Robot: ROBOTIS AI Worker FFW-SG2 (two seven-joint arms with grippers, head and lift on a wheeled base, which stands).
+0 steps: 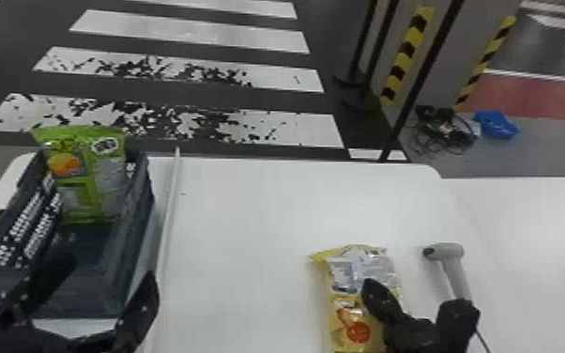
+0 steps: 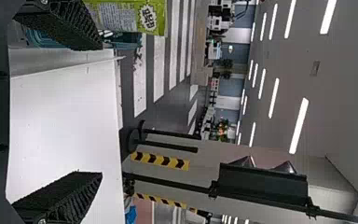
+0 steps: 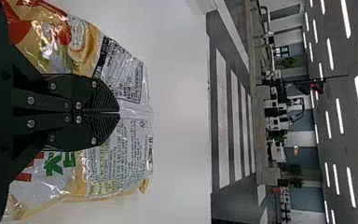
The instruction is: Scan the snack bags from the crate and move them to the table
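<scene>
At the left of the head view sits a dark crate (image 1: 84,293), with a green snack bag (image 1: 87,188) upright at its far end. The left claw (image 1: 108,270) is at the lower left of the frame, by the crate's near end, its fingers spread wide with nothing between them. Just right of the crate a pale strip (image 1: 168,225) runs along the white surface (image 1: 248,216). Right of centre, low in the frame, a yellow snack bag (image 1: 347,324) lies on the surface, printed panel up. The right claw (image 1: 412,307) is beside it at the lower right; the right wrist view shows its fingers drawn together in front of that bag. Farther right lies a grey scanner (image 1: 455,274), its handle partly hidden behind the right claw.
</scene>
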